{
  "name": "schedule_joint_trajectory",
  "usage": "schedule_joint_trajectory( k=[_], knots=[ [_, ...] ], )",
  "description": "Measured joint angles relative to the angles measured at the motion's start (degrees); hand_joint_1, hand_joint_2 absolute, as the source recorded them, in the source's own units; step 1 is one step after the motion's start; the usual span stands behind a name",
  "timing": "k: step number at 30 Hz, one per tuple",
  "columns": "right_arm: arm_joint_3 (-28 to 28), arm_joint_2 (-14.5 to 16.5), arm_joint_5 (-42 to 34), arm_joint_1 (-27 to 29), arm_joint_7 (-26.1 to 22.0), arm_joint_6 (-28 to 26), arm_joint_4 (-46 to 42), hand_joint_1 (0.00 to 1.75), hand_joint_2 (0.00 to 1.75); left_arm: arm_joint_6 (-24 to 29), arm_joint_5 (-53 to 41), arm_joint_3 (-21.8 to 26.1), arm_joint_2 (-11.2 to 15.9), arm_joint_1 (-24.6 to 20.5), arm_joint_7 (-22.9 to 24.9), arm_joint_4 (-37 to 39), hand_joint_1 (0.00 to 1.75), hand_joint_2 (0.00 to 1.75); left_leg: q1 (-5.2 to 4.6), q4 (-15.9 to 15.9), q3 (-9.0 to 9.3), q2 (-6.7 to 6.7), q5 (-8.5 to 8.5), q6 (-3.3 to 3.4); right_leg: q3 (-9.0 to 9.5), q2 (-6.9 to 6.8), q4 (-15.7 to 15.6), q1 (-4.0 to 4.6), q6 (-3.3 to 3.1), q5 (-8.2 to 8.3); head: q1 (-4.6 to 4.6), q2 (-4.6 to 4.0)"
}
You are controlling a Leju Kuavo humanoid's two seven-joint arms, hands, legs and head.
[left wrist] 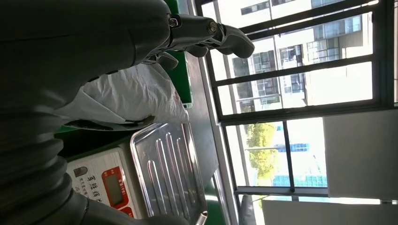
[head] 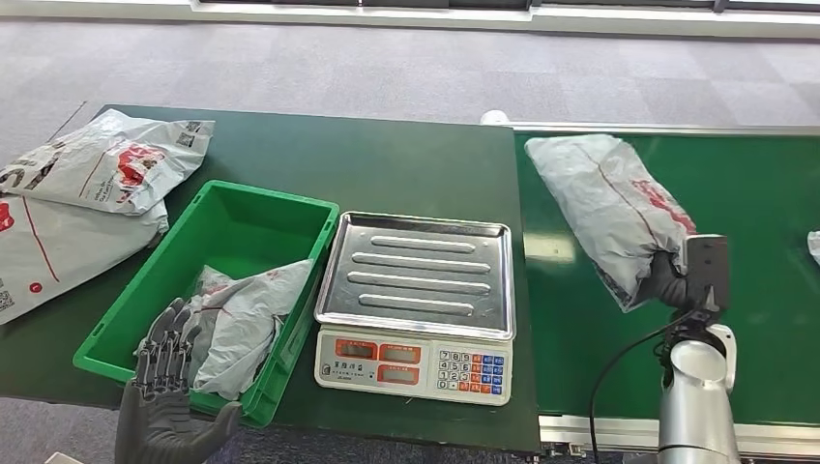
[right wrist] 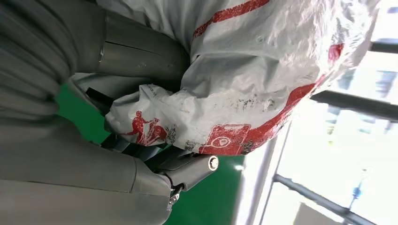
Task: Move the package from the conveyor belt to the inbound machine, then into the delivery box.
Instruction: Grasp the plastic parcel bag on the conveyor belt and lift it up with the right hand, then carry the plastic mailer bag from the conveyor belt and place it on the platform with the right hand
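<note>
Above the green conveyor belt (head: 764,193), at the right of the head view, a grey package (head: 607,208) with red print is held up, and its near end is gripped by the right hand (head: 677,280). In the right wrist view the plastic (right wrist: 263,84) is seen bunched and wrapped between the thumb and the darker fingers (right wrist: 141,150), so the hold is firm.

The inbound machine (head: 418,300), a weighing scale with a ribbed steel tray and a keypad front, is set on the dark green table (head: 387,164) just left of the belt; its tray is bare. Immediately left of it the green delivery box (head: 232,227) is placed, and a crumpled grey parcel (head: 242,319) is lying inside it at the near end.

The left hand (head: 169,401) is held at the box's near corner, palm down, fingers spread and nothing in it. In the left wrist view, its fingers (left wrist: 220,37) are seen extended above that parcel and the scale tray.

At the far left of the table, two more flat mail bags (head: 87,193) are stacked, overlapping each other.
</note>
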Motion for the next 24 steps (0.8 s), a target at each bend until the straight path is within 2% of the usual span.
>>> schedule_joint_trajectory(
  k=[4, 8, 10, 15, 19, 24],
  knots=[
    [6.14, 1.89, -6.04, 3.68, -3.17, -3.03, -14.14, 1.75, 1.75, 1.83, 0.11, -0.03, 0.13, -0.01, -0.46, 0.41, 0.00, 1.75, 0.01, -0.02, -0.10, 0.04, 0.00, -0.01, -0.14, 0.07, 0.02, 0.02, -0.02, 0.00, 0.01, 0.00],
    [14.33, 2.11, -6.32, 5.59, -2.32, -4.57, -24.08, 1.75, 1.75, 3.14, 0.37, -0.31, 0.56, 0.01, -0.93, 0.78, 0.00, 1.75, 0.04, -0.03, -0.10, 0.13, 0.00, -0.02, -0.20, 0.16, 0.01, 0.03, -0.05, 0.01, 0.00, 0.00],
    [17.41, 1.93, -6.19, 6.05, -1.15, -3.18, -26.48, 1.75, 1.75, 3.54, 0.43, -0.41, 0.85, 0.03, -1.09, 0.96, 0.00, 1.75, 0.04, -0.03, -0.11, 0.12, 0.01, -0.03, -0.19, 0.13, 0.01, 0.03, -0.06, 0.00, 0.01, 0.00],
    [25.30, 0.14, -1.23, 5.53, 7.18, 4.83, -25.73, 1.75, 1.75, 4.63, 0.05, -1.00, 1.78, 0.10, -1.89, 1.80, 0.00, 1.75, 0.04, -0.03, -0.11, 0.14, 0.03, -0.05, -0.18, 0.16, 0.01, 0.03, -0.09, 0.05, 0.01, 0.00],
    [30.29, -0.87, 2.24, 4.46, 11.26, 6.12, -20.91, 1.75, 1.75, 4.99, -0.25, -1.74, 2.51, 0.37, -2.37, 2.65, 0.00, 1.75, 0.04, -0.03, -0.17, -0.02, 0.13, -0.04, -0.18, -0.06, 0.00, 0.03, -0.08, 0.08, 0.00, 0.00],
    [33.24, -1.97, 4.49, 2.94, 16.00, 7.75, -15.73, 1.75, 1.75, 5.49, 0.24, -1.81, 3.37, 0.77, -2.11, 3.44, 0.00, 1.75, 0.04, -0.03, -0.19, -0.05, 0.15, -0.07, -0.20, -0.08, 0.01, 0.03, -0.09, 0.08, 0.00, 0.00]
  ],
)
